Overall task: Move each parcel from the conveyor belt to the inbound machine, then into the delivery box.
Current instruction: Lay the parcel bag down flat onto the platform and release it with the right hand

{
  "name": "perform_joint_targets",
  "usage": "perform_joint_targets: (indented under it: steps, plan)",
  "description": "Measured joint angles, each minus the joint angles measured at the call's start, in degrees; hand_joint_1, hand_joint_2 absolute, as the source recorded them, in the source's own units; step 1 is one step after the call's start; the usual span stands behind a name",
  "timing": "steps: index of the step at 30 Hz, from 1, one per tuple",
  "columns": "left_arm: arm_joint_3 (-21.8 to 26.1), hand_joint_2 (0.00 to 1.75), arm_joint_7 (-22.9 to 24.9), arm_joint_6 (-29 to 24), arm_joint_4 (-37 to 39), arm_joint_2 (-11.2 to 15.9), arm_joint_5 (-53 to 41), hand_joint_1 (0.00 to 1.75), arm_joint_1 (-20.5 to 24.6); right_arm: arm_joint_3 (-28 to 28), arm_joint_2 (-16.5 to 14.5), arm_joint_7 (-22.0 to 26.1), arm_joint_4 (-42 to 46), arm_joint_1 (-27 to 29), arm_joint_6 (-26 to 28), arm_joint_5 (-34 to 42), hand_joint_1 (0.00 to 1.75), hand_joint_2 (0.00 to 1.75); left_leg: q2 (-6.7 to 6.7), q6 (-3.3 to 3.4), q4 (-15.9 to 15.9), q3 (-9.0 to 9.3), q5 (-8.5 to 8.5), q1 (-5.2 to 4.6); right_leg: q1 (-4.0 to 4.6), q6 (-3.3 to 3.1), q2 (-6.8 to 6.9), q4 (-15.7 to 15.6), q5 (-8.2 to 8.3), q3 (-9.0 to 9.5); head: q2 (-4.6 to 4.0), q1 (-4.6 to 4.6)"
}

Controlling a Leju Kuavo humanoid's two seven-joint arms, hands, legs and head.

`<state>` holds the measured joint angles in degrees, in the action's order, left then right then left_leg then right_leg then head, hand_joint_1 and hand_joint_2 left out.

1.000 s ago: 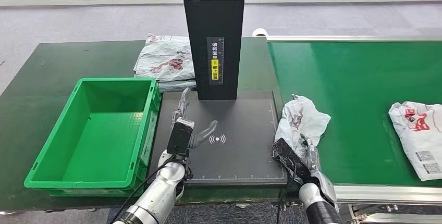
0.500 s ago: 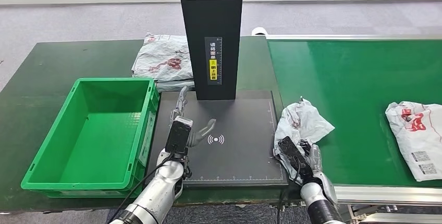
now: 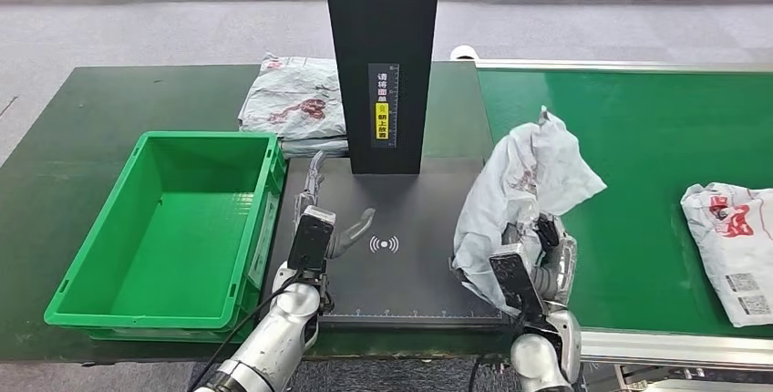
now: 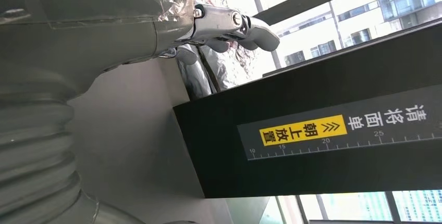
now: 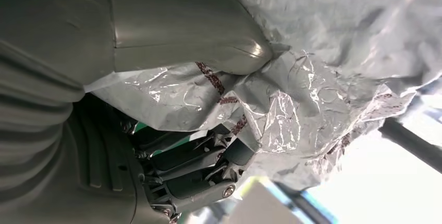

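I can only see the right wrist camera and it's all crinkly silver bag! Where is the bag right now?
Observer: The right hand holds the grey parcel up at the scanner plate's edge, beside the belt.
Operator: Is the other hand helping?
Observer: No, the left hand is over the plate with nothing in it.
Operator: Is anything in the box?
Observer: The green box has no parcels in it.
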<state>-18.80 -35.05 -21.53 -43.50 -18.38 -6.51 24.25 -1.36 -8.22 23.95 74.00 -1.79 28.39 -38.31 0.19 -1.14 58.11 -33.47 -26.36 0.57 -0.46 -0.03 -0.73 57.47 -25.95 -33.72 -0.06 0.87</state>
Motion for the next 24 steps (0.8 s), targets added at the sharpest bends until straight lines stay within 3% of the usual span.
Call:
perform_joint_targets:
  steps: [9, 20, 23, 24]
  plan:
    - [0.0, 1.75, -0.11, -0.01, -0.05, -0.03, -0.05, 0.0, 0.01, -5.13, -0.47, 0.09, 11.0, 3.35, 0.67, -0.43, 1.75, 1.75, -0.11, 0.26, 0.01, -0.06, 0.08, -0.14, -0.19, 0.15, 0.23, -0.06, 0.01, 0.06, -0.01, -0.02]
    - [0.0, 1.75, -0.42, -0.15, -0.06, -0.03, -0.05, 0.0, 0.02, -6.43, -0.47, 0.2, 12.22, 3.65, 0.45, -1.98, 1.75, 1.75, -0.13, 0.28, 0.02, -0.07, 0.09, -0.16, -0.2, 0.16, 0.25, -0.06, 0.02, 0.06, 0.0, -0.02]
    - [0.0, 1.75, -0.76, -0.56, -0.04, -0.03, -0.06, 0.0, 0.16, -9.73, -0.48, -1.0, 12.56, 3.26, -0.22, -4.2, 1.75, 1.75, -0.14, 0.28, 0.01, -0.07, 0.1, -0.15, -0.18, 0.15, 0.26, -0.06, 0.02, 0.06, 0.0, 0.0]
    - [0.0, 1.75, -1.08, -0.74, -0.03, -0.03, -0.06, 0.0, 0.25, -12.16, -0.48, -3.4, 11.29, 2.03, -1.94, -5.83, 1.75, 1.75, -0.15, 0.29, 0.01, -0.09, 0.11, -0.15, -0.17, 0.15, 0.28, -0.05, 0.02, 0.05, 0.01, -0.01]
